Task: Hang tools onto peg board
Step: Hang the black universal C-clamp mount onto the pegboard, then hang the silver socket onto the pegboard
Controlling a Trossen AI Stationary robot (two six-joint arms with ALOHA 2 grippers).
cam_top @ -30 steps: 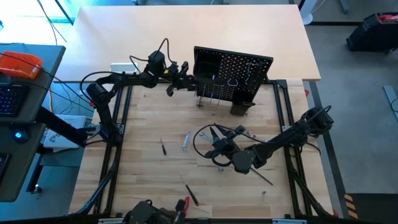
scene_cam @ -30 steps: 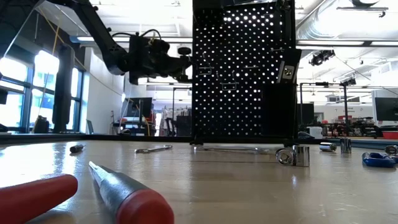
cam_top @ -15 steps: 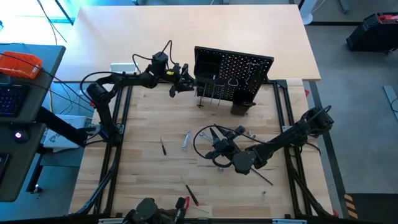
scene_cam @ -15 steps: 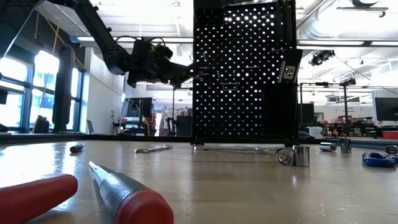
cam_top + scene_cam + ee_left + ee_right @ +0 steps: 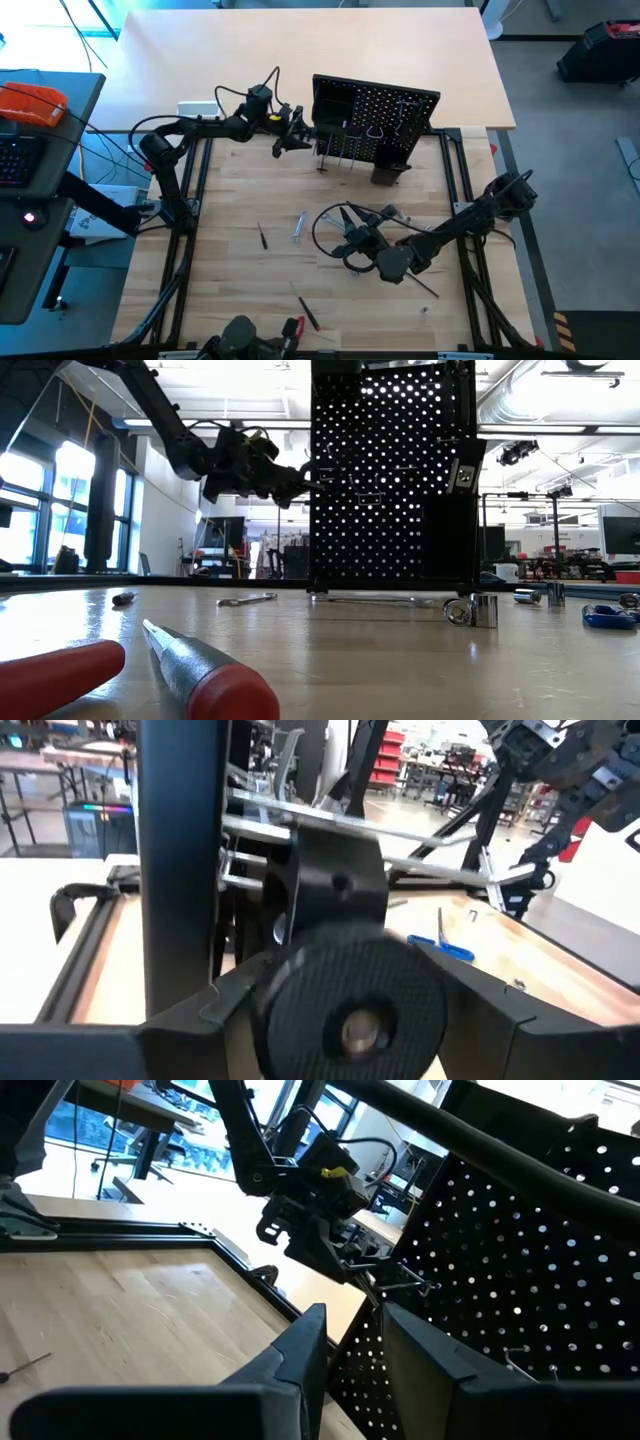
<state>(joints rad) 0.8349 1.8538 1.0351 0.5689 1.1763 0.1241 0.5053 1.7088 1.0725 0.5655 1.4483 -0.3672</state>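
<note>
The black peg board (image 5: 385, 112) stands upright at the table's far middle, with several tools hanging on its front and a small black bin (image 5: 388, 172) at its foot. My left gripper (image 5: 292, 137) is at the board's left edge (image 5: 318, 480), well above the table, and is part open around a black piece with a round end (image 5: 345, 1010) and silver rods (image 5: 420, 835). My right gripper (image 5: 352, 238) is well above the table's middle, beside black-handled pliers (image 5: 335, 222). It is open and empty, pointing up toward the board (image 5: 520, 1280). My left gripper has the black piece's round end (image 5: 300, 1020) between its two part-open fingers (image 5: 215, 1005). The fingers come level from the table's left and point at the board. The piece is lifted clear of the table, its rods (image 5: 395, 1285) reaching the board's left edge; whether they touch it I cannot tell.
A silver wrench (image 5: 298, 225) and a small screwdriver (image 5: 262, 236) lie left of the middle. Red-handled screwdrivers (image 5: 305, 318) lie near the front edge, close to the low camera (image 5: 215, 685). Sockets (image 5: 472, 610) and a blue-handled tool (image 5: 605, 617) lie to the right.
My left gripper has come down a little at the peg board's left edge, and has opened partly around the black piece.
</note>
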